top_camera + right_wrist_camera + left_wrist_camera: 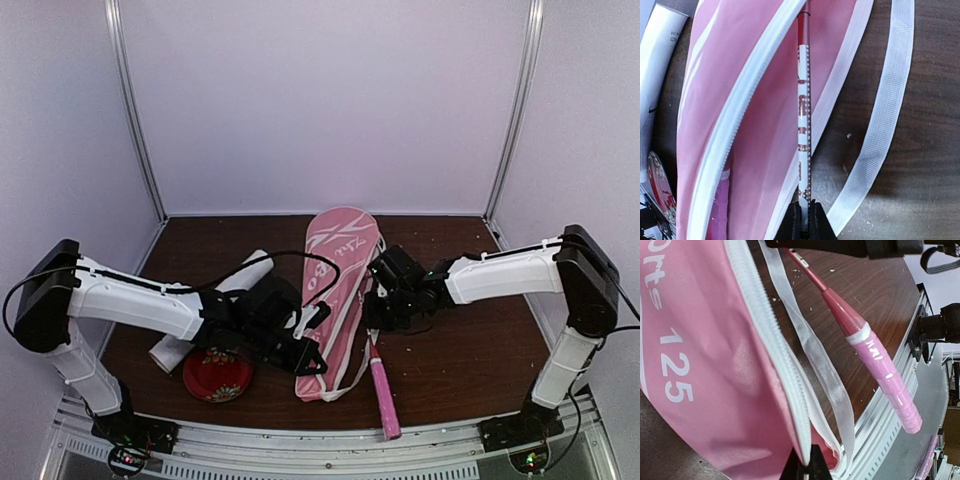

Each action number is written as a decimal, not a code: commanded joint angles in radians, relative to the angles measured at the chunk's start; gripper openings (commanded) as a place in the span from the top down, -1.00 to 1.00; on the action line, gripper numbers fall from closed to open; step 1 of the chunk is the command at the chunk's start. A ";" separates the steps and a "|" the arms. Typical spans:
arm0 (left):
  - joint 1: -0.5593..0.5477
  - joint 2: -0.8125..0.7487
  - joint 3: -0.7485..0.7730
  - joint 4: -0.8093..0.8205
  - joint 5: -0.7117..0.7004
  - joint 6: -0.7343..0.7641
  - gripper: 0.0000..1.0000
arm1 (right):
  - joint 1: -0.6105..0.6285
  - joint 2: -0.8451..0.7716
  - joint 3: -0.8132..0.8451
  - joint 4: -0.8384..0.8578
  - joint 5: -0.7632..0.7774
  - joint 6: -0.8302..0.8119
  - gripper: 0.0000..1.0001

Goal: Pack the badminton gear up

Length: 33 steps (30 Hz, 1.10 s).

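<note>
The long pink bag (pixel 335 285) lies open in the middle of the table, its mouth toward the near edge. My left gripper (pixel 303 352) is shut on the bag's white zipper edge (pixel 790 390) near the mouth, as the left wrist view (pixel 807 466) shows. My right gripper (pixel 375 312) is shut on a racquet's thin red-and-white shaft (pixel 804 125), which runs into the bag (pixel 755 100). The gripper shows at the bottom of the right wrist view (pixel 805 220). The racquet's pink handle (pixel 385 395) sticks out over the table's front edge (pixel 885 380). The white tube (pixel 250 272) lies left of the bag. No shuttlecocks show.
A red floral plate (pixel 217 377) sits at the near left beside the tube's end (pixel 165 352). The bag's white strap (pixel 885 115) lies loose on the wood right of the bag (pixel 810 355). A metal rail (pixel 320 440) runs along the front edge.
</note>
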 commanded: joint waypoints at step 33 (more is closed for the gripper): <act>0.064 0.024 -0.037 0.044 0.111 0.109 1.00 | -0.109 -0.072 -0.161 0.452 -0.294 0.051 -0.07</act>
